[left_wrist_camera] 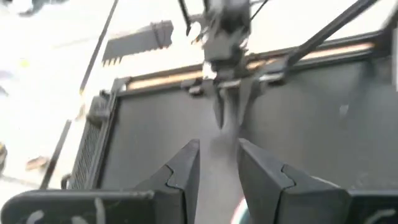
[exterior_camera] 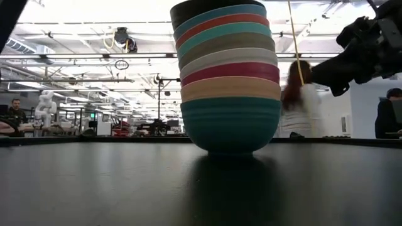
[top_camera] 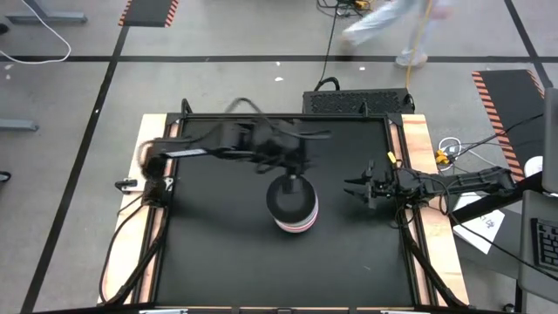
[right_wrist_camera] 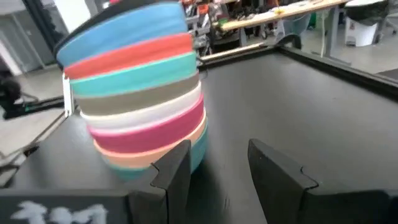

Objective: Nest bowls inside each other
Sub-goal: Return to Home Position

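Note:
Several bowls [top_camera: 293, 209] stand nested in one stack at the table's middle, with a black bowl on top and a turquoise-green one [exterior_camera: 230, 125] at the bottom. The bottom bowl's base rests on the black table top. In the right wrist view the stack [right_wrist_camera: 140, 93] looks tilted. My left gripper [top_camera: 292, 181] hovers over the stack's far side, open, with nothing between its fingers [left_wrist_camera: 217, 149]. My right gripper [top_camera: 352, 187] waits to the right of the stack, level, open and empty [right_wrist_camera: 217, 155].
The black table top [top_camera: 218, 253] has free room all round the stack. Wooden rails [top_camera: 417, 148] border it left and right. A black box [top_camera: 357, 101] sits beyond the far edge. A person [exterior_camera: 300, 103] moves in the room behind.

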`<state>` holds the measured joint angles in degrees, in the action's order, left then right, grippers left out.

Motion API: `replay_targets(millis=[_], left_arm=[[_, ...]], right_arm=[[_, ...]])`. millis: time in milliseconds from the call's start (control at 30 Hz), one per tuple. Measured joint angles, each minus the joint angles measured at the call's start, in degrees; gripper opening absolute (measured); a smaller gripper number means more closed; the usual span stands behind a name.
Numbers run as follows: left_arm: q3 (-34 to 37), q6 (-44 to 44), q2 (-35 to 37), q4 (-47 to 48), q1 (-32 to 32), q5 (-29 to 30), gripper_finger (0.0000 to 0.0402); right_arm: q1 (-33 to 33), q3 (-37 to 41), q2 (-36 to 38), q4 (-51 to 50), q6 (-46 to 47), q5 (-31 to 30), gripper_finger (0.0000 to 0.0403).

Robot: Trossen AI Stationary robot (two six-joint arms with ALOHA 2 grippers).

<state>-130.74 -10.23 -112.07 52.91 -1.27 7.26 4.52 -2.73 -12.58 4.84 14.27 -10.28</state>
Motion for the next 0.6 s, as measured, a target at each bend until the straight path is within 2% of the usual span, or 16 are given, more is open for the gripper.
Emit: replay_targets(millis=[133,267,333,400,500,600], left_arm=[[-0.2,-1.7,7.0,3.0,-3.3,0.8,0.0108],[0.0,-0.7,15.1,10.4,-9.4,8.4,0.0108],[1.8,0.9,19.5,13.9,-13.3,9.2,0.0108],[5.9,2.9,23.6,16.0,-17.2,8.7,0.0108],[15.6,5.1,30.2,14.2,-22.3,9.8,0.0108],[26.8,9.6,38.1,10.1,-25.7,16.4,0.0108]], right_arm=[[0.1,-4.5,0.1,-5.4,-1.2,1.4,0.015],[0.1,-7.6,0.8,-7.4,-2.8,1.3,0.015],[0.1,-7.6,1.6,-6.4,-4.2,1.4,0.015],[0.1,-7.6,2.3,-6.1,-5.5,1.2,0.015],[-0.3,-7.1,3.8,-5.9,-6.9,-0.3,0.015],[-1.2,-5.5,5.9,-3.2,-8.1,-1.7,0.015]])
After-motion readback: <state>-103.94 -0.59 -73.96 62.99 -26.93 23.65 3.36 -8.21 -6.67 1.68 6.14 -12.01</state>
